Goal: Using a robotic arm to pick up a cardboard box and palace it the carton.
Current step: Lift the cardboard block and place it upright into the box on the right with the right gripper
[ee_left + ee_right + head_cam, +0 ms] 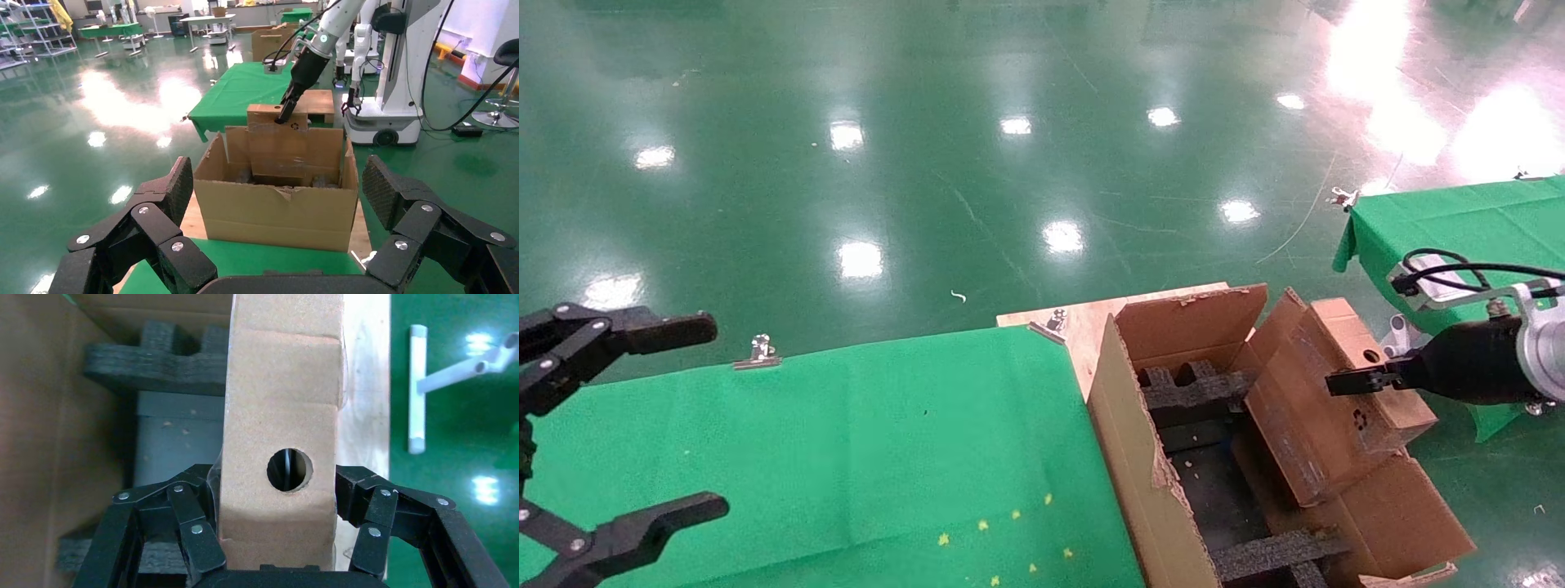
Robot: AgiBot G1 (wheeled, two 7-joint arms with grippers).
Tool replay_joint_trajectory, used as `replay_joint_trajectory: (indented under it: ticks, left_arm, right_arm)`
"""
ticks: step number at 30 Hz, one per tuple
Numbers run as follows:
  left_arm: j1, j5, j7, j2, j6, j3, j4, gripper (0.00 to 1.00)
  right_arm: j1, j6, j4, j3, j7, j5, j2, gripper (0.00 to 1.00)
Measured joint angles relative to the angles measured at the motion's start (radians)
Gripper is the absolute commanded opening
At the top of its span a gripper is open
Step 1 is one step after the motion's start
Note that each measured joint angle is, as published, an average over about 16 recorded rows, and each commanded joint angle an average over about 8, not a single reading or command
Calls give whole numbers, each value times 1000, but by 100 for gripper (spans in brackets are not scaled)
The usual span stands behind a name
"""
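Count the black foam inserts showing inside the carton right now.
2. One foam insert sits at the carton's far end, another at the near end; the cardboard box in the right pincer may hide more.

a green cloth (pixel 846 457) covers the near table, with a metal clip (pixel 758 353) on its far edge, another clip (pixel 1050 324) at its corner, and yellow specks (pixel 1009 531) near its front.
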Motion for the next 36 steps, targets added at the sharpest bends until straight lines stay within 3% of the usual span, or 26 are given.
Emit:
replay_joint_trajectory:
  ticks: [14, 29, 36]
  left_arm:
    - [0, 0, 0, 0, 0, 0, 0, 100]
    - [0, 0, 0, 0, 0, 0, 0, 100]
    - [0, 0, 0, 0, 0, 1, 0, 100]
  right_arm:
    - [-20, 41, 124, -41, 277, -202, -18, 0]
    - [-18, -12, 148, -56, 362, -268, -42, 0]
    - [-39, -1, 135, -67, 385, -286, -64, 0]
